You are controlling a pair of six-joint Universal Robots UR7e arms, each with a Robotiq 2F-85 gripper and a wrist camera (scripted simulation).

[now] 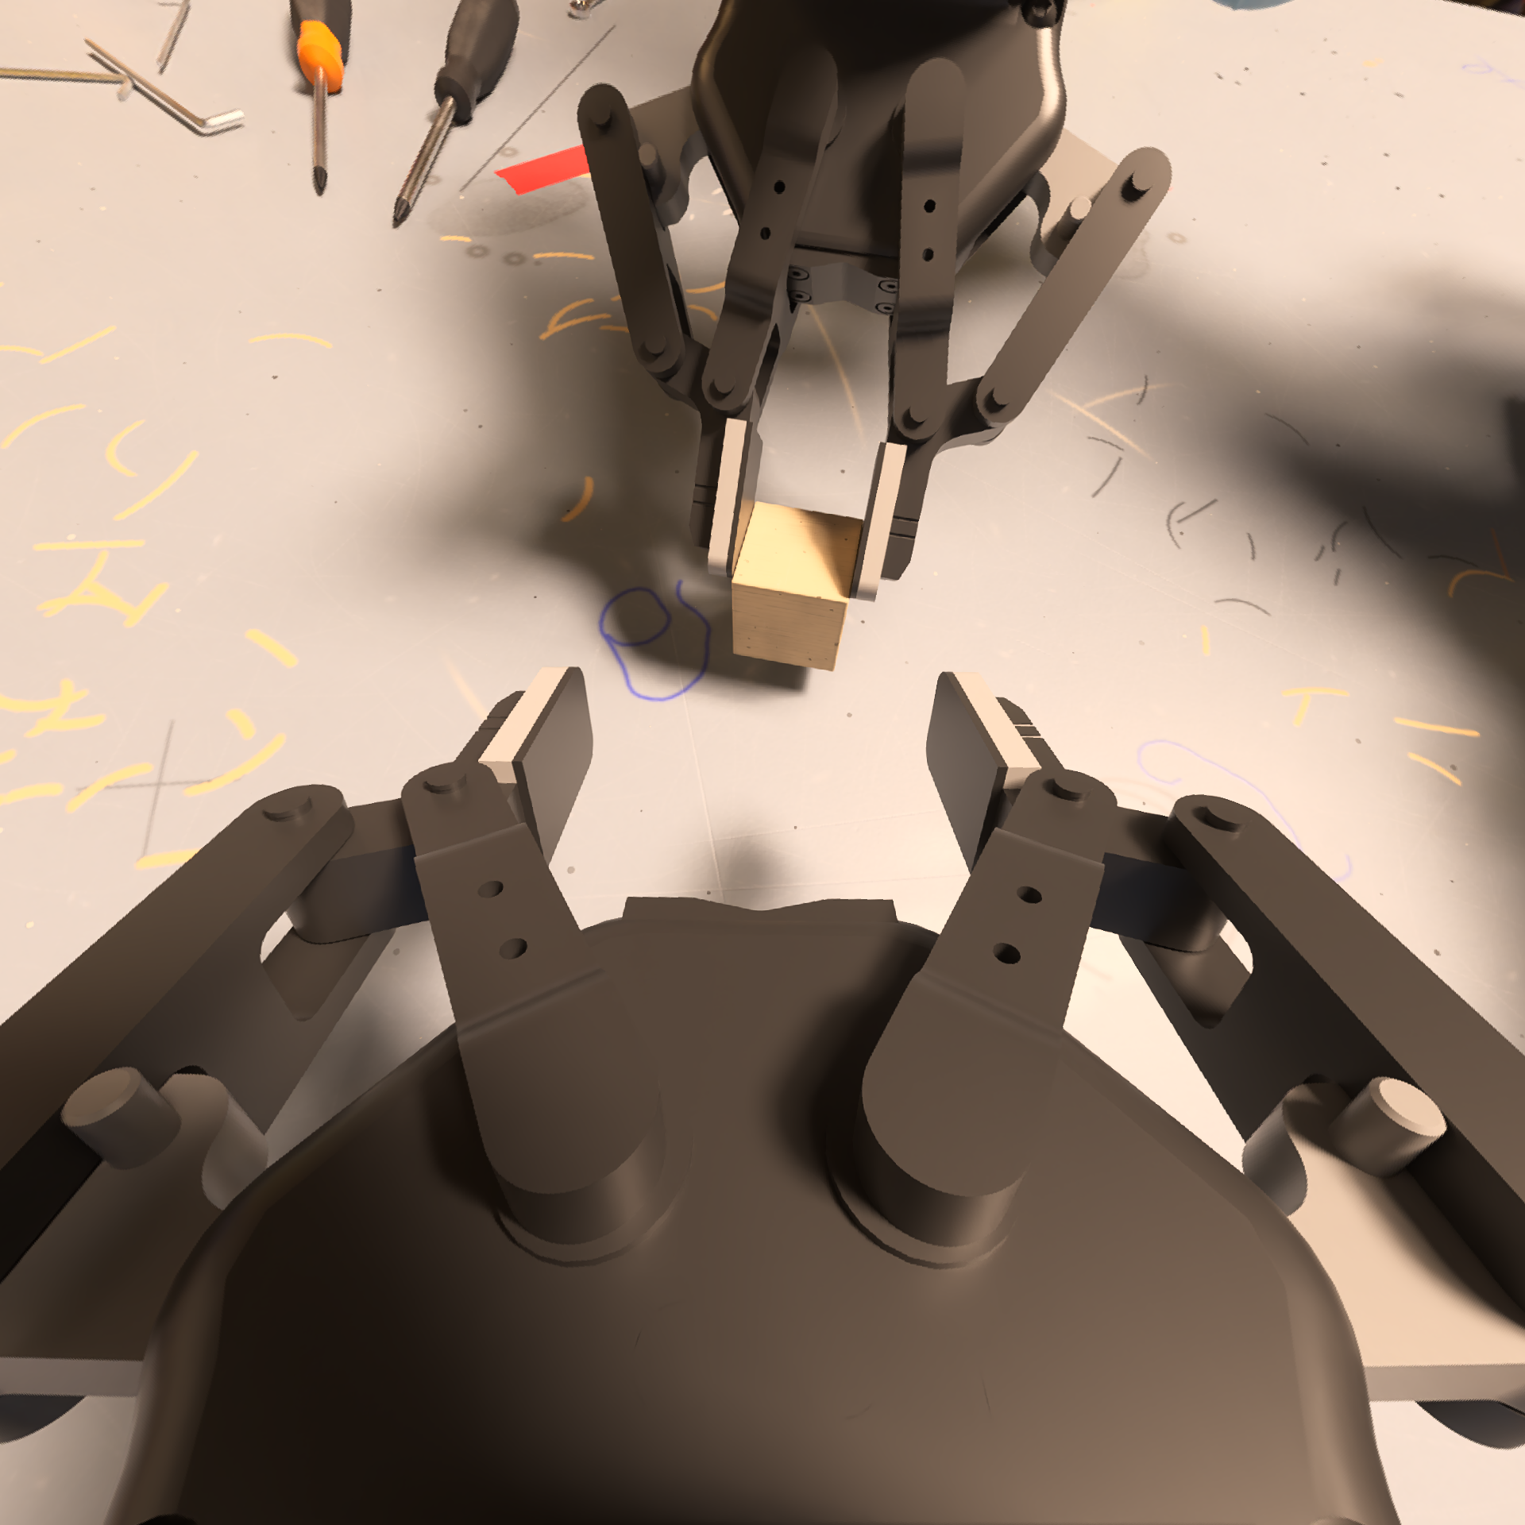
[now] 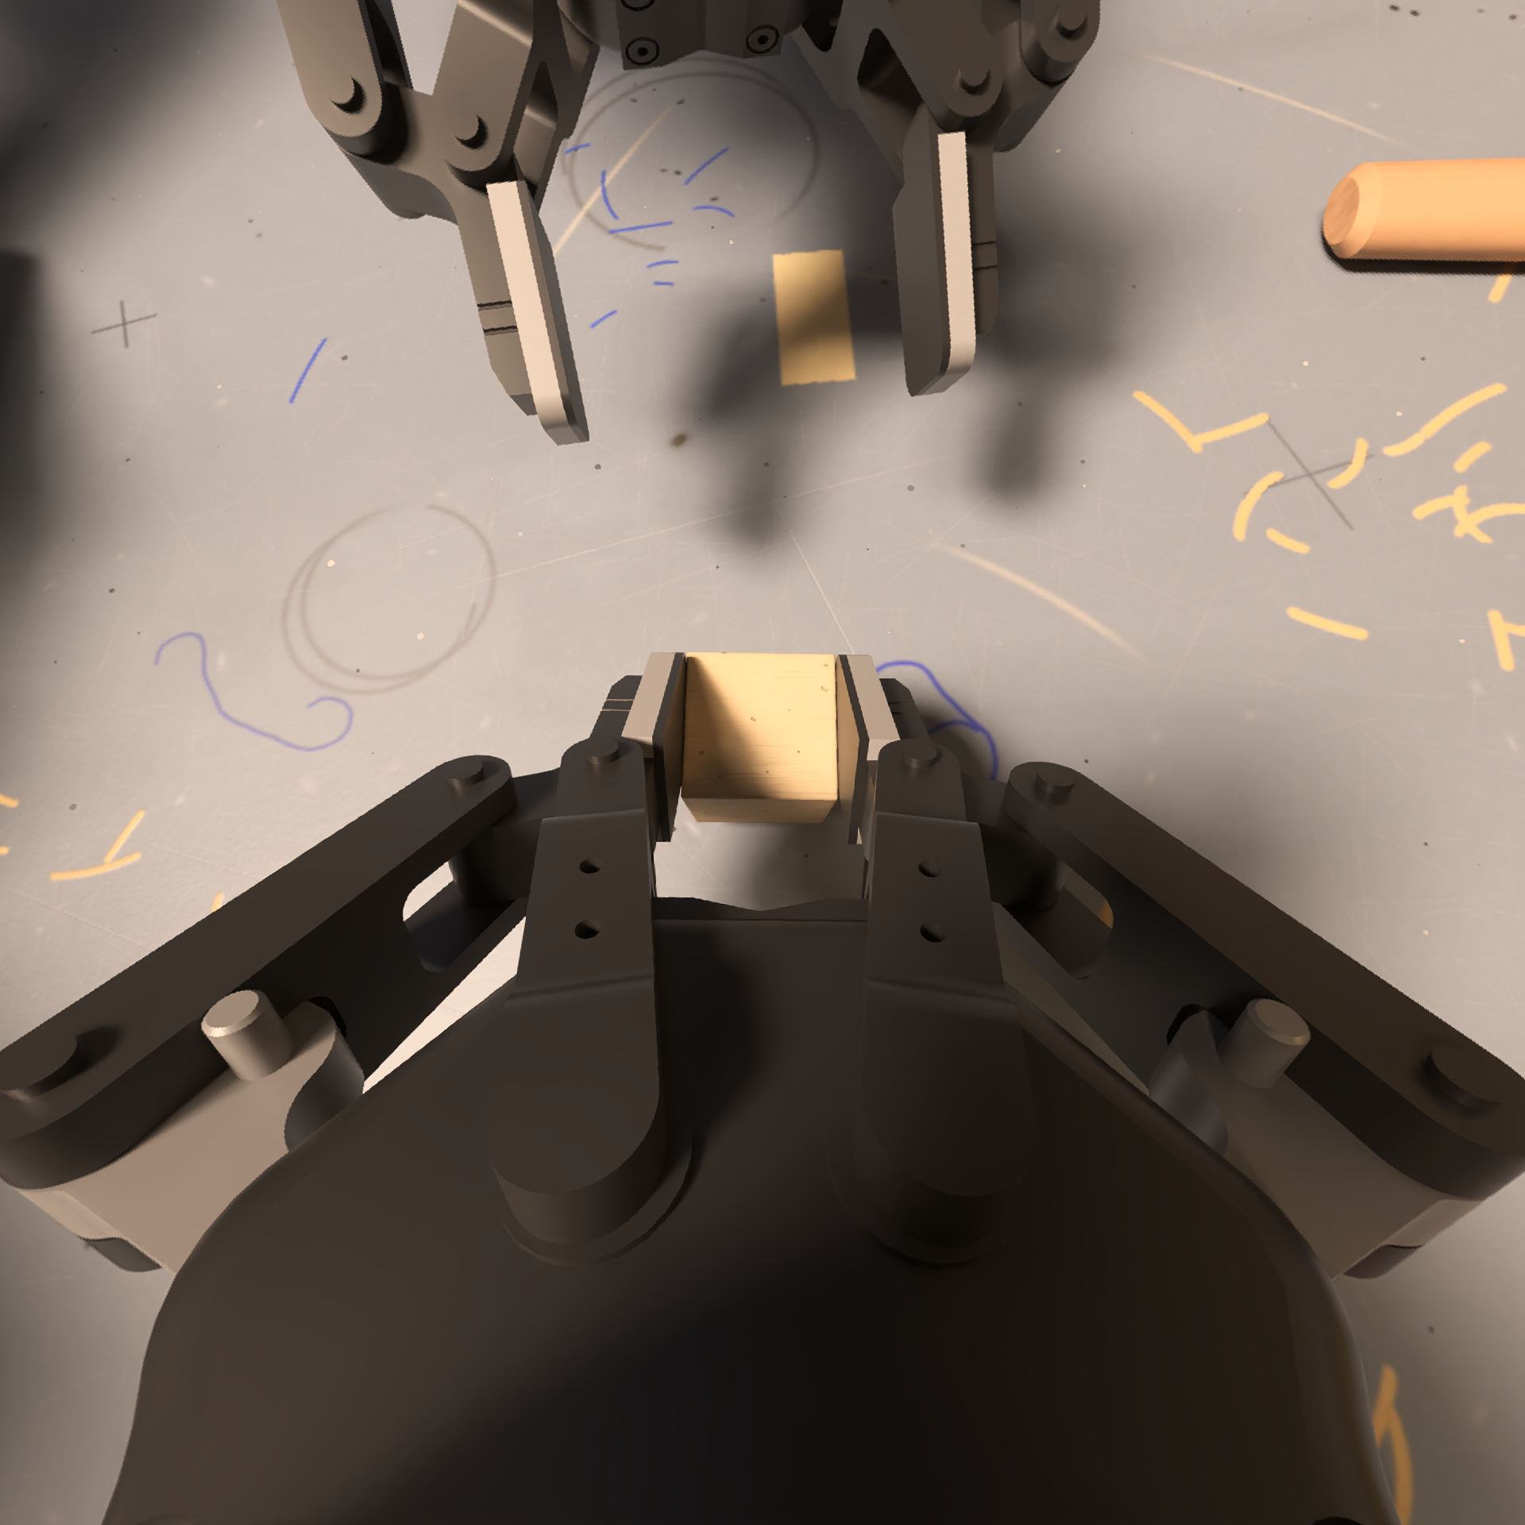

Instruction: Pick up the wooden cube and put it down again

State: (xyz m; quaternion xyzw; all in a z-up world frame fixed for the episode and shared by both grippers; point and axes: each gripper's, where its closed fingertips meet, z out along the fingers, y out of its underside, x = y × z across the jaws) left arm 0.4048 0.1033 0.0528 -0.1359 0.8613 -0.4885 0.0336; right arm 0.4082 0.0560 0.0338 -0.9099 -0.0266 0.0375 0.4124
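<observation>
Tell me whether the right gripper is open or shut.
Shut on the wooden cube: the right gripper has both pads pressed flat against the cube's opposite sides, no gap visible.

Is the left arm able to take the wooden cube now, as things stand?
Probably not. The right gripper is shut on the wooden cube, its jaws covering two opposite sides. The left gripper is open and faces the cube, empty table between them, but little free surface remains to grip.
</observation>
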